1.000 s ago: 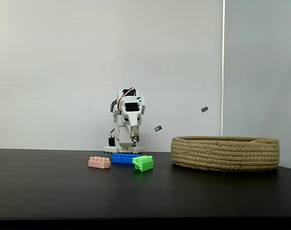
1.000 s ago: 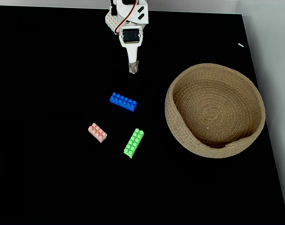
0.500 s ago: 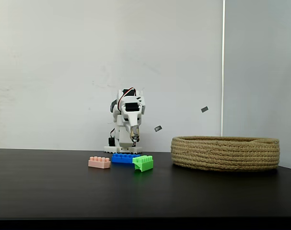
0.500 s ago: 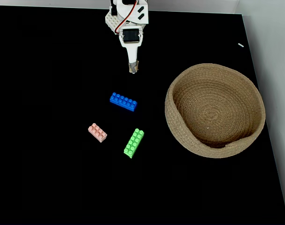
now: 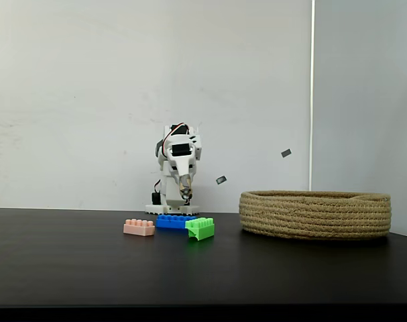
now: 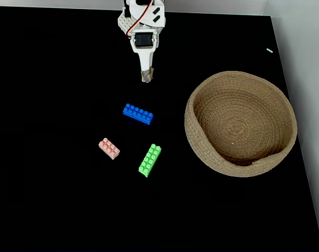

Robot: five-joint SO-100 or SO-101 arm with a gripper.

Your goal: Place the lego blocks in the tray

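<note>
In the fixed view from above, the pink brick [image 6: 109, 148] lies farthest left, well below and left of the hand [image 6: 145, 77]; the blue brick [image 6: 138, 114] sits nearest, just below the hand with bare black surface [image 6: 49, 105] between them; the green brick [image 6: 150, 160] lies beyond it; the rope basket [image 6: 201, 152] sits to the right, apart from all three, its far rim near the surface's right edge; the hand points downward, holding nothing, fingertips seemingly pressed together, though I cannot tell for sure.

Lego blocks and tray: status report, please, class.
Gripper shut, empty, near base. Pink block, blue block, green block on table. Tray empty. Path unobstructed.
</note>
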